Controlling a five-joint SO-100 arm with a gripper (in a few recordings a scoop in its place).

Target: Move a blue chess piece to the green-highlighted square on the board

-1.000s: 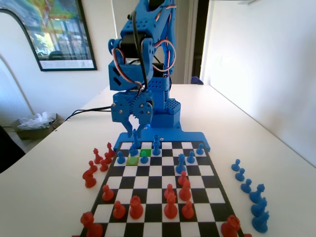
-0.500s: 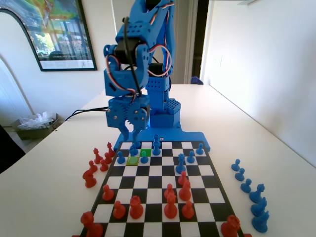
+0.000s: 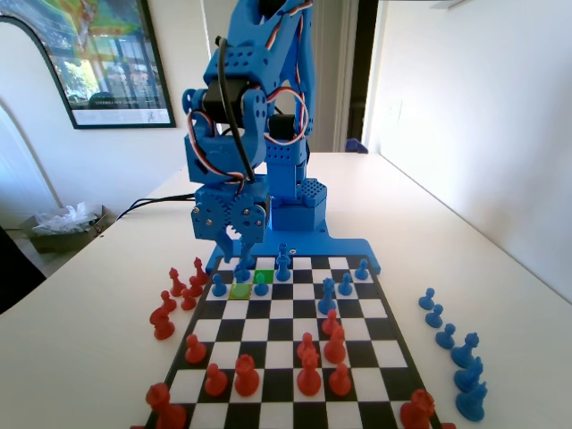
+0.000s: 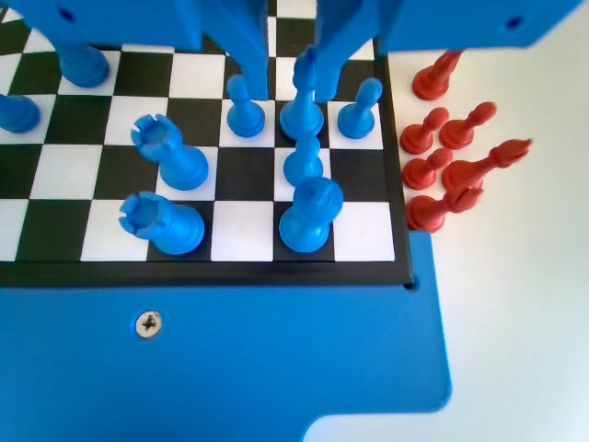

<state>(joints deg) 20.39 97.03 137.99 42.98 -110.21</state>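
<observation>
Wrist view: the gripper (image 4: 293,69) is seen with its two jaws nearly shut, poised above the blue pieces near the board (image 4: 230,273) edge. In the fixed view the gripper (image 3: 238,248) is held above the far rows. A blue chess piece (image 3: 261,283) is seen standing next to the empty green-highlighted square (image 3: 264,276), beside the yellow-tinted square (image 3: 239,290), so the placement is judged not yet done.
</observation>
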